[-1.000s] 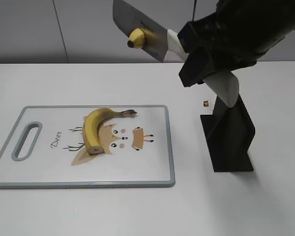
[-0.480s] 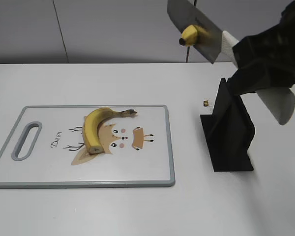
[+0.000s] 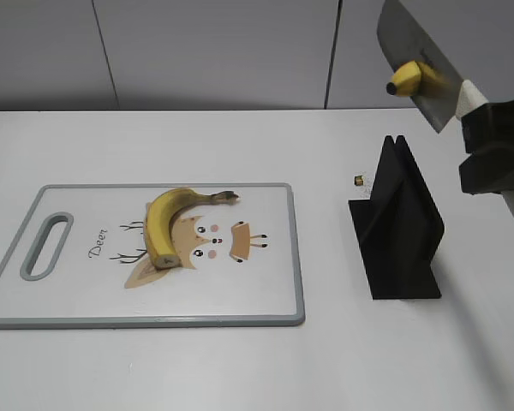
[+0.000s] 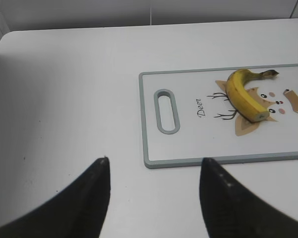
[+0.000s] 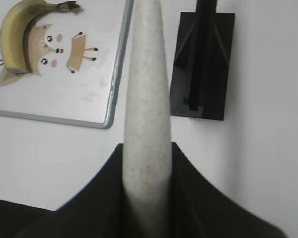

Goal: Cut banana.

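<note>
Nearest the exterior camera lies the cutting board [image 3: 265, 291], a white board with a grey rim, a handle slot at its left end and a cartoon deer printed in the middle. The banana [image 3: 167, 224] lies on that print, curved, its stem pointing toward the board's right side and its cut end facing the near edge; the flat pale cut face shows in the left wrist view [image 4: 260, 117].

Just right of the board, on the white table [image 3: 343, 360], stands the black knife stand [image 3: 398, 227], upright, its slot empty. A tiny brown scrap [image 3: 358, 180] lies on the table between the board's far right corner and the stand.

The left gripper [image 4: 154, 198] hovers over bare table off the board's handle end; its two dark fingers [image 4: 89, 198] are spread wide apart with nothing between them.

Above and to the right of the stand, the right gripper [image 5: 145, 198] is clamped around the pale handle of the kitchen knife [image 3: 420, 73]; in the right wrist view the handle [image 5: 148, 99] runs straight out from between the black fingers, over the gap between board and stand. The blade is raised high and tilted, well above the stand and far from the board. A small banana end piece [image 3: 407, 77], yellow with a dark tip, sticks to the blade's flat side.
</note>
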